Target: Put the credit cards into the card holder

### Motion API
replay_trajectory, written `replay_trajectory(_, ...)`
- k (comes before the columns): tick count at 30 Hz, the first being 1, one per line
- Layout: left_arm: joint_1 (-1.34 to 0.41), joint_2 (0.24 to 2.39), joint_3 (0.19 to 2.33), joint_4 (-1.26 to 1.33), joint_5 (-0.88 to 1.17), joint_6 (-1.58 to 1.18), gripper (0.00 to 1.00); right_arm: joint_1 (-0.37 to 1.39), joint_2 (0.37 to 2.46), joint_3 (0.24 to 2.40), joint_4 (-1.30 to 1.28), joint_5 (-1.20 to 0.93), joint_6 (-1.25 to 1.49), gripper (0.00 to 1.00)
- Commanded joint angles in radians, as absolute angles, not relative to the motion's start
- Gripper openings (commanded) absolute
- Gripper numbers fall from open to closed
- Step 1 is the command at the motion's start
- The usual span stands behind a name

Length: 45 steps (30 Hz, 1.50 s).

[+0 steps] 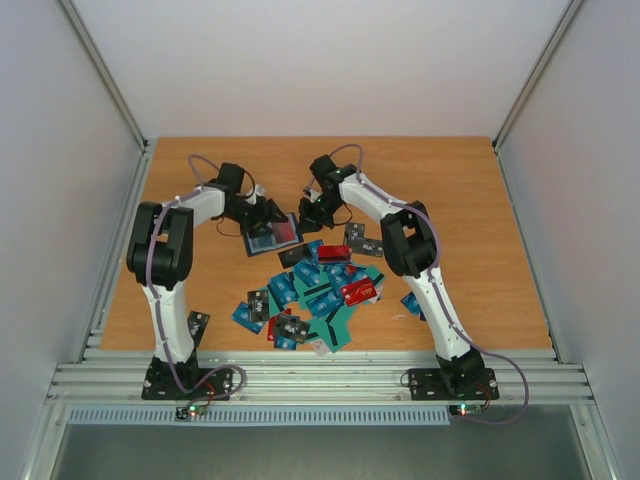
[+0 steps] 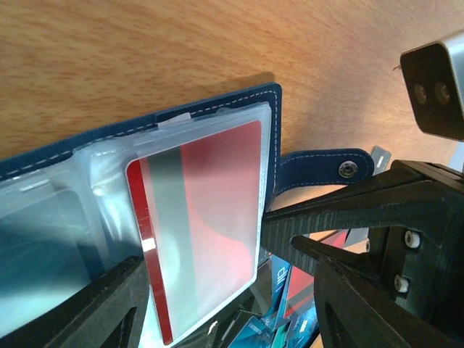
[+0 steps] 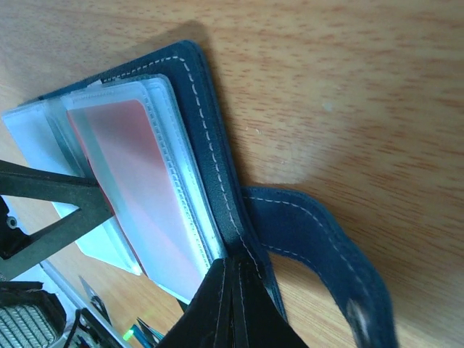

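Card holder lies open on the bench, far centre, between both arms, which cover much of it in the top view. Right end effector is clamped tight on the holder's right edge, just beside the strap. Left end effector has its jaws well apart, straddling the near end of a clear sleeve with a red card inside. We can't tell if either finger touches it. Left wrist view cuts off the holder's left half; the sleeve there looks teal, contents unclear. Loose credit cards sit in an overlapping heap on the near side, too tangled to count. One dark card lies apart, near left, beside the left arm.
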<state>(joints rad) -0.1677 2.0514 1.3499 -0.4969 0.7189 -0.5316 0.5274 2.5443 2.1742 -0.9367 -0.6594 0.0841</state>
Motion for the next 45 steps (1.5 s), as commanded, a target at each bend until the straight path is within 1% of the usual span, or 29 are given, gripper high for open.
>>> replay_trajectory(1,-0.204,2.075,1.415,-0.534,0.703,-0.551,0.64,0.533,2.529,2.195,-0.961,-0.648,0.076,0.01)
replay_trajectory(7,-0.214,2.049,1.435,-0.605,0.657,-0.532,0.65,0.534,2.519,2.195,-0.970,-0.635,0.074,0.01)
replay_trajectory(13,-0.199,1.982,1.447,-0.708,0.589,-0.429,0.70,0.530,2.500,2.197,-0.977,-0.630,0.062,0.01)
replay_trajectory(17,-0.162,1.914,1.456,-0.775,0.546,-0.366,0.74,0.531,2.492,2.204,-0.979,-0.636,0.059,0.01)
replay_trajectory(22,-0.088,1.810,1.398,-0.814,0.486,-0.311,0.78,0.531,2.484,2.224,-0.990,-0.642,0.062,0.01)
replay_trajectory(25,-0.050,1.775,1.325,-0.807,0.461,-0.282,0.80,0.529,2.474,2.239,-0.991,-0.639,0.068,0.01)
replay_trajectory(30,-0.012,1.781,1.237,-0.745,0.489,-0.283,0.80,0.531,2.452,2.253,-0.991,-0.620,0.070,0.01)
replay_trajectory(38,-0.012,1.834,1.184,-0.658,0.563,-0.304,0.80,0.534,2.500,2.294,-1.005,-0.647,0.065,0.02)
replay_trajectory(41,-0.012,1.857,1.184,-0.643,0.576,-0.304,0.80,0.533,2.520,2.314,-1.019,-0.647,0.054,0.05)
replay_trajectory(45,-0.012,1.889,1.187,-0.633,0.579,-0.304,0.80,0.532,2.552,2.337,-1.033,-0.640,0.045,0.19)
